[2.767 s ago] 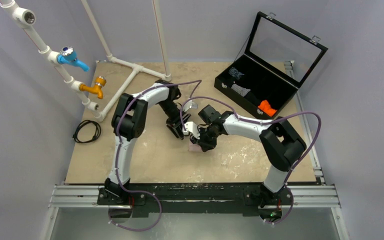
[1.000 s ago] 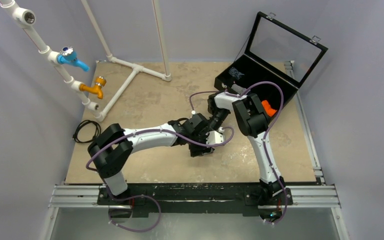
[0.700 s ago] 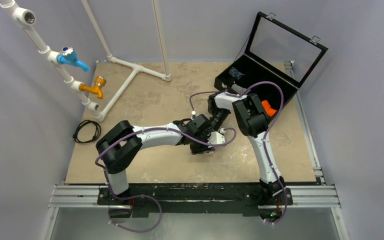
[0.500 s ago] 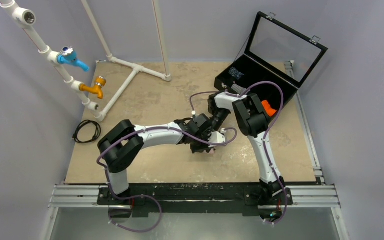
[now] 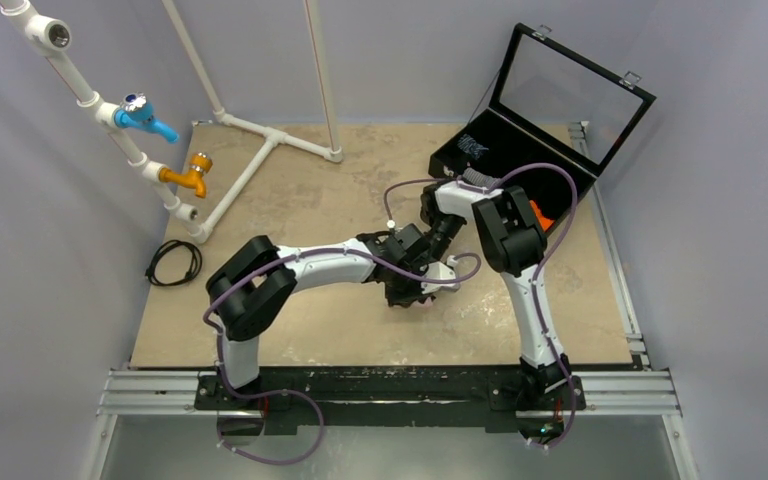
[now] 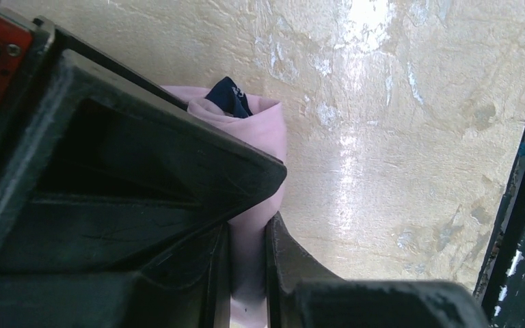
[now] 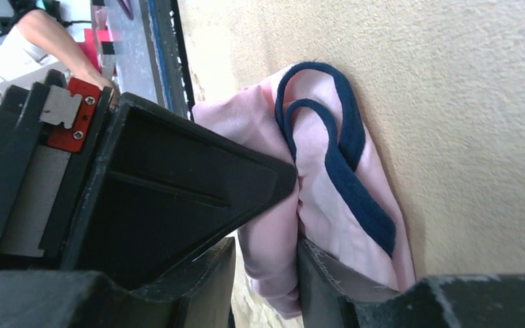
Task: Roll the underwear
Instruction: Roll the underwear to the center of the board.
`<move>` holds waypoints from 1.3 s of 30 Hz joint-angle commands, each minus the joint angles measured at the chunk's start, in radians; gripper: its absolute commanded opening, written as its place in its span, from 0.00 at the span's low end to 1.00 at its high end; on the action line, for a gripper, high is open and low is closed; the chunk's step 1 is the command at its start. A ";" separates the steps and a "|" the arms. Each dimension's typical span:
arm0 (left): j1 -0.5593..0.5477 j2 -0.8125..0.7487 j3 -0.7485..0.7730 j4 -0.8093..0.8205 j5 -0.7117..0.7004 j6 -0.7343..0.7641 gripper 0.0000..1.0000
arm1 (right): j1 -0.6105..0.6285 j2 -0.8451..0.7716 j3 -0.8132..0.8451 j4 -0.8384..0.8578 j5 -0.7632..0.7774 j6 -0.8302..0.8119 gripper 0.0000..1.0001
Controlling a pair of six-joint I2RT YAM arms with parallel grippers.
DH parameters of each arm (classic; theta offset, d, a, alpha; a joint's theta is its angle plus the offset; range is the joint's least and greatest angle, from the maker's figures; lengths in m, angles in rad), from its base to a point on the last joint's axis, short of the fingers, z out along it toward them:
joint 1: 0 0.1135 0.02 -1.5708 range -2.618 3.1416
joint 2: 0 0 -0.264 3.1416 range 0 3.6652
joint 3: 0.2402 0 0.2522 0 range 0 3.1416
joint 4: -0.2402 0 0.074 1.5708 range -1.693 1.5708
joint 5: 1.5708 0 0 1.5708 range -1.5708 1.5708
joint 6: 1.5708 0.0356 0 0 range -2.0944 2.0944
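underwear [image 7: 328, 171]: bunched pink bundle, navy trim looped on the outside, lying on the table [image 5: 310, 200] about mid-table, a bit right of centre, closer to the near edge than the far one
left gripper [image 6: 277, 201]: clamped on the underwear, narrow gap with pink cloth squeezed through it; one end of the bundle with a navy patch pokes out past the fingertips
right gripper [image 7: 273, 225]: cloth fills the gap between its fingers [image 7: 198, 205], cannot tell if it is pinching or just slack around it
why 2 arms on 1 spot: both wrists crowd the same bundle in the top view, so 1 can hold the roll tight while the other regrips; a loose roll would spring open
step (my read): late in the roll, cloth already compact, trim loop not tucked
next (my read): keep the left pinch, tuck the loose navy loop, then free 1 arm
risk: letting go on both sides at once lets it unroll; fingers close enough to clash
black case [image 5: 520, 170]: open at the far right corner, orange roll [image 5: 540, 212] partly visible inside, likely where finished rolls go
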 commanded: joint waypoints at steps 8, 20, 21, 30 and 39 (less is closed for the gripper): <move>0.012 0.110 0.042 -0.076 0.094 0.018 0.00 | -0.043 -0.082 -0.014 0.164 0.110 -0.052 0.42; 0.116 0.164 0.110 -0.150 0.232 -0.045 0.00 | -0.169 -0.199 -0.043 0.134 0.117 -0.083 0.42; 0.130 0.172 0.120 -0.163 0.250 -0.051 0.00 | -0.183 -0.214 -0.051 0.136 0.117 -0.086 0.42; 0.216 0.267 0.230 -0.269 0.405 -0.087 0.00 | -0.279 -0.368 -0.190 0.208 0.100 -0.075 0.41; 0.274 0.401 0.379 -0.422 0.492 -0.086 0.00 | -0.278 -0.615 -0.413 0.432 0.109 0.053 0.41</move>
